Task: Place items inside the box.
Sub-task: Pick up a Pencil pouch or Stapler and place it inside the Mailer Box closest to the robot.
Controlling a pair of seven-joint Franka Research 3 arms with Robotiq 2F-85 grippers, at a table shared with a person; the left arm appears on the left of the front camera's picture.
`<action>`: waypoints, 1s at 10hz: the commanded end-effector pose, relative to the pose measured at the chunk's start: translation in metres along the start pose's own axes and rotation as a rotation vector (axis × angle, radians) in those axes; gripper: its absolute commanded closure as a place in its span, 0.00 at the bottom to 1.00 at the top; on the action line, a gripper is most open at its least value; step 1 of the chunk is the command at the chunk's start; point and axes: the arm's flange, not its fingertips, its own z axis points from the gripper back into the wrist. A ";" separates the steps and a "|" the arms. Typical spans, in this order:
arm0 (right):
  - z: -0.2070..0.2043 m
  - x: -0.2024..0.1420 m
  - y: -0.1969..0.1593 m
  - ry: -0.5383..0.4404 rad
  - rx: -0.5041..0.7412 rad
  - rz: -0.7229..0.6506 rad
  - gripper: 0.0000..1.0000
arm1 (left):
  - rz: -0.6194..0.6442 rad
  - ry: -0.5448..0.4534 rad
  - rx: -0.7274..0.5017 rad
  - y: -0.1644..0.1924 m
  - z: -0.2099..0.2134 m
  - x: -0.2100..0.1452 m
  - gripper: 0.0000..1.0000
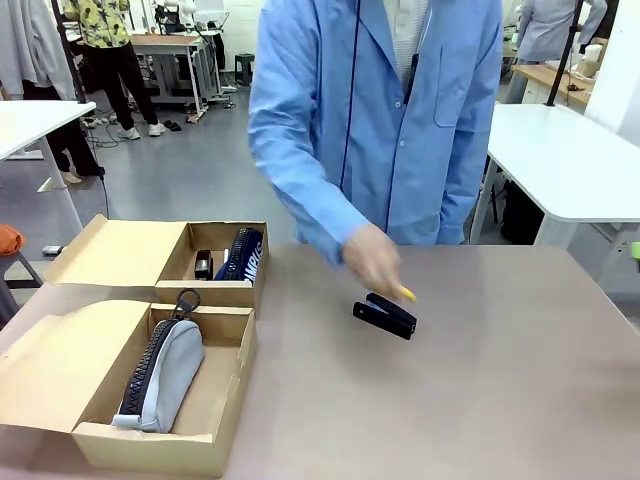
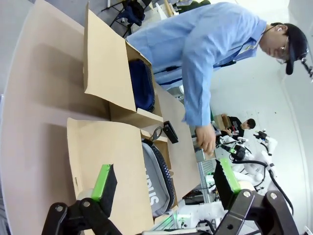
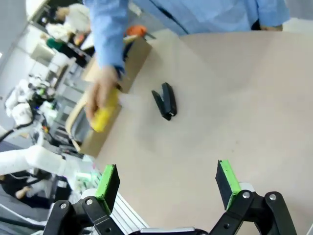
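Note:
Two open cardboard boxes stand at the table's left. The near box [image 1: 243, 352] holds a grey zipped pencil case [image 1: 165, 372]. In the far box [image 1: 212, 293] lie a dark blue pouch [image 1: 241, 256] and a small, squat black object [image 1: 204, 264]. A black stapler [image 1: 385, 315] lies on the table's middle, under a person's hand [image 1: 368, 257] that grips a yellow utility knife [image 1: 407, 294]. My left gripper [image 2: 165, 180] hangs open short of the near box [image 2: 105, 147] and the pencil case [image 2: 155, 178]. My right gripper [image 3: 167, 181] is open over bare table, well short of the stapler [image 3: 165, 100] and the knife [image 3: 105, 113].
The person in a blue coat [image 1: 380, 110] leans in from the far side, arm stretched over the table's middle. Box flaps [image 1: 120, 250] lie spread out to the left. The brown tabletop [image 1: 500, 400] runs free to the right of the boxes.

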 end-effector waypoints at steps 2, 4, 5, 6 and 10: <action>-0.105 0.047 0.064 0.254 -0.157 0.209 0.00 | -0.016 -0.014 -0.017 -0.001 0.000 0.000 0.00; -0.193 0.064 0.096 0.373 -0.216 0.390 0.00 | -0.016 -0.014 -0.017 -0.001 0.000 0.000 0.00; -0.243 0.065 0.108 0.448 -0.320 0.466 0.00 | -0.016 -0.014 -0.017 -0.001 0.000 0.000 0.00; -0.281 0.058 0.116 0.510 -0.342 0.543 0.00 | -0.016 -0.014 -0.017 -0.001 0.000 0.000 0.00; -0.362 0.044 0.108 0.675 -0.397 0.570 0.00 | -0.016 -0.014 -0.017 -0.001 0.000 0.000 0.00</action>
